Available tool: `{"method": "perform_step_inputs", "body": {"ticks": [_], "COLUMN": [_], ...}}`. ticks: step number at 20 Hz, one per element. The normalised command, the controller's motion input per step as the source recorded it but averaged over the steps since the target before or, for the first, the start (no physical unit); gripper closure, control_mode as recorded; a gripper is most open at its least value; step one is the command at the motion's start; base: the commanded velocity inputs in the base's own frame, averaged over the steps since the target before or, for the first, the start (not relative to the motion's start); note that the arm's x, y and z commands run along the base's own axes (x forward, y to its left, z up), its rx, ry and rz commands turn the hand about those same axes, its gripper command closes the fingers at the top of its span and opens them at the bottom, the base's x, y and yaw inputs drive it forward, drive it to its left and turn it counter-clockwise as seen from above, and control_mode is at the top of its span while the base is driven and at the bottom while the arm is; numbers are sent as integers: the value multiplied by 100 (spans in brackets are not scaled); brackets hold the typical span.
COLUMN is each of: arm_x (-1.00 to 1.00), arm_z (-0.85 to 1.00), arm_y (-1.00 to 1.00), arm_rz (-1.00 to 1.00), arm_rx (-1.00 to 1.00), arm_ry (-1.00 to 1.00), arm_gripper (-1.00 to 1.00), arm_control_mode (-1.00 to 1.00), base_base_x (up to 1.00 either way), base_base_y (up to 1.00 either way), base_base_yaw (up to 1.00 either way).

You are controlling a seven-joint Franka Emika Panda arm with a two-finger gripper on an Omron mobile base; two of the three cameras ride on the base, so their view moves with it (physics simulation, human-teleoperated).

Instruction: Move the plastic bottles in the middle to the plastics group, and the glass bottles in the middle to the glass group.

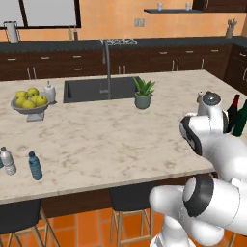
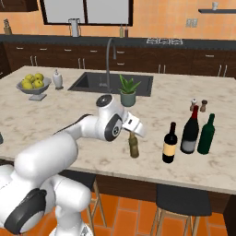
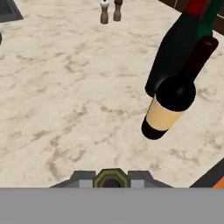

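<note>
I have the pincer clamped on the neck of the olive-brown beer bottle, which hangs slightly tilted above the marble surface. Just to its right stands the black wine bottle with the tan label, beside the red-topped wine bottle and the green bottle. Far left, the blue bottle stands near the clear water bottle.

Base cams behind arm L/R, both over island counter; hand cam close, angled down on counter.
</note>
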Motion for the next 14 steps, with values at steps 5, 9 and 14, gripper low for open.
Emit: {"method": "perform_step_inputs", "body": {"ticks": [5, 9, 14], "arm_x": [0, 10, 21], "arm_z": [-9, -26, -37], "arm_y": [-78, -35, -5], "arm_rz": [-10, -7, -3], "arm_rx": [0, 0, 1], "arm_ry": [0, 0, 0], "arm_gripper": [100, 100, 100], "arm_control_mode": [-100, -100, -100], "base_base_x": [0, 0, 0], "base_base_y": [0, 0, 0], "base_base_yaw": [0, 0, 0]}}
